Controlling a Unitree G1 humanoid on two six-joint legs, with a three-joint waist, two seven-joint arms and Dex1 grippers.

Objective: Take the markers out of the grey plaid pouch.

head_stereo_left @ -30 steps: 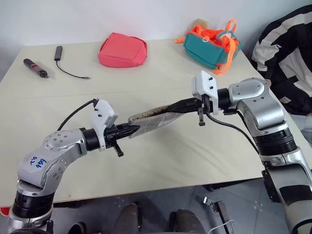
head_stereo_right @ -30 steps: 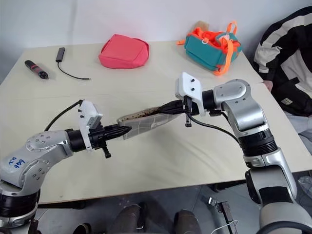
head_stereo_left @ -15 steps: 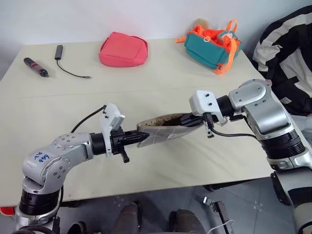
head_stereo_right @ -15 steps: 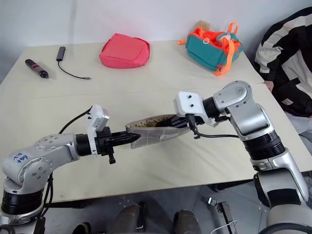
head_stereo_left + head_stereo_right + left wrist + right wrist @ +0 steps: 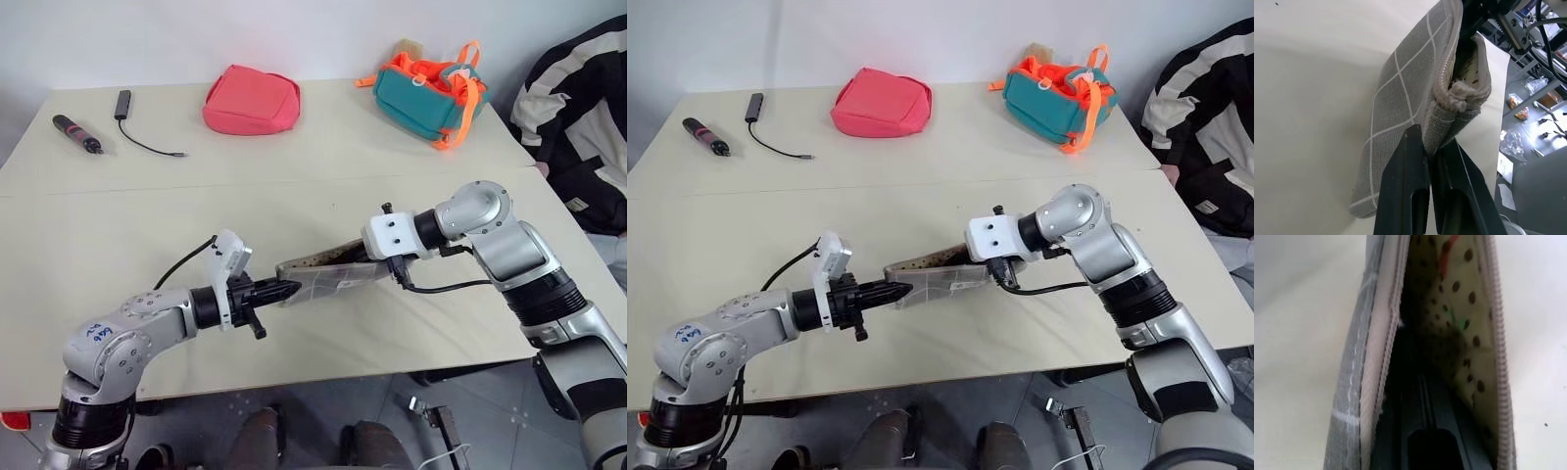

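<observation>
Both arms have sunk, bringing the grey plaid pouch (image 5: pixel 323 278) close over the surface (image 5: pixel 294 196). From the head views its long axis runs side to side between the left gripper (image 5: pixel 290 290) and right gripper (image 5: pixel 367 266), the mouth facing away. Left wrist: fingers (image 5: pixel 1405 186) clenched on the zip-end corner. Right wrist: fingers inside the dotted lining, shut between the two walls; markers (image 5: pixel 1447 249) still inside, unremoved.

The grey plaid pouch (image 5: pixel 323 277) hangs between the two closed sets of jaws, one end pinched by the left gripper (image 5: pixel 290 290), the right gripper's fingers inside the open mouth. Its zip gapes, showing cream dotted lining with red and green streaks inside, too unclear to name.
</observation>
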